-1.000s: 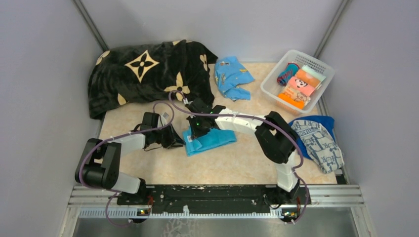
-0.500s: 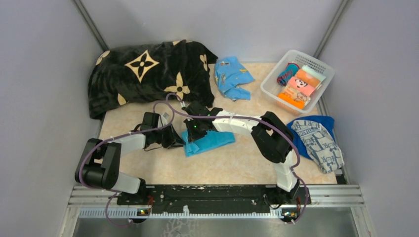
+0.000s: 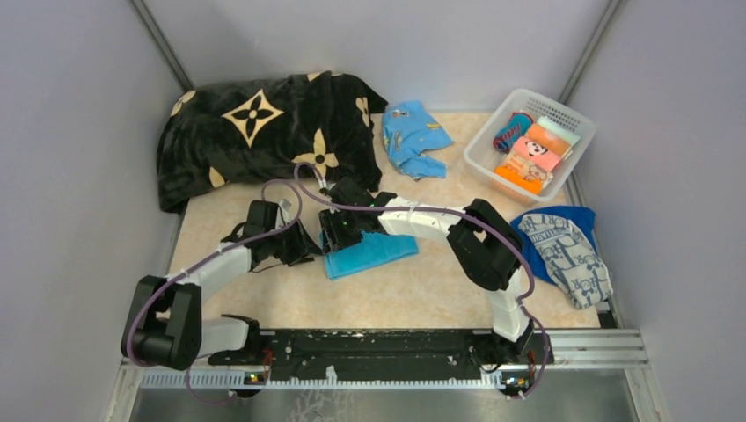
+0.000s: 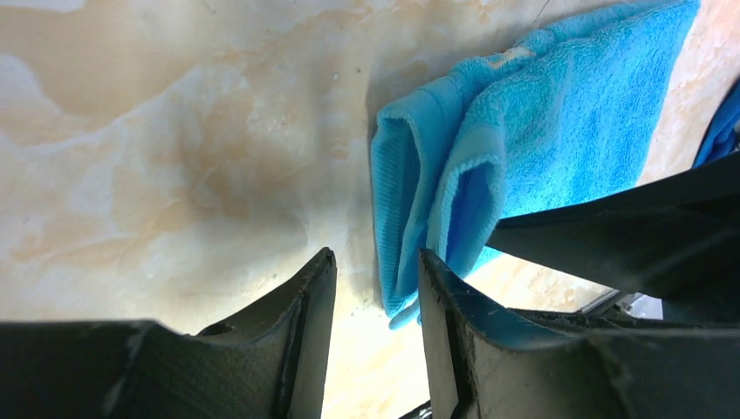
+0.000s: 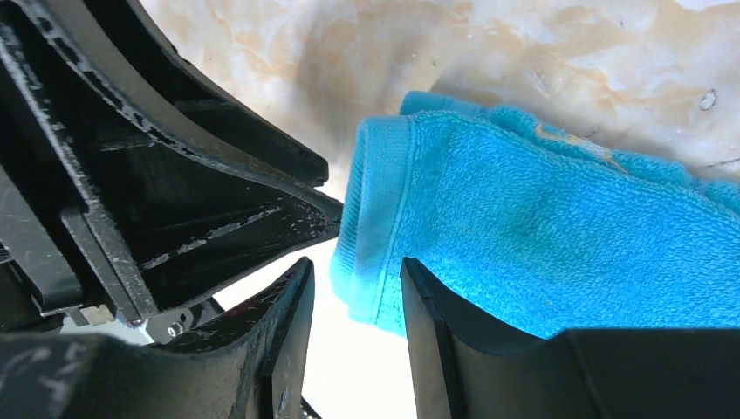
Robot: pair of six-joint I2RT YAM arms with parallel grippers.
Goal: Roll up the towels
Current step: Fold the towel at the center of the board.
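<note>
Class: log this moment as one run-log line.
turquoise towel: folded on table | left gripper: open at its end | right gripper: open at same end

From above, the turquoise towel (image 3: 374, 253) has its 9 o'clock end hidden under the right jaws, and whether they touch it cannot be told. The blue towel (image 3: 582, 216) lies mostly under the white towel (image 3: 567, 255), showing only at 12 and 9 o'clock. The basket's (image 3: 559, 105) contents are too small to identify. In the left wrist view the turquoise towel runs off the top edge at 1 o'clock. In the right wrist view it leaves at 3 o'clock, its lower part behind the jaws.
</note>
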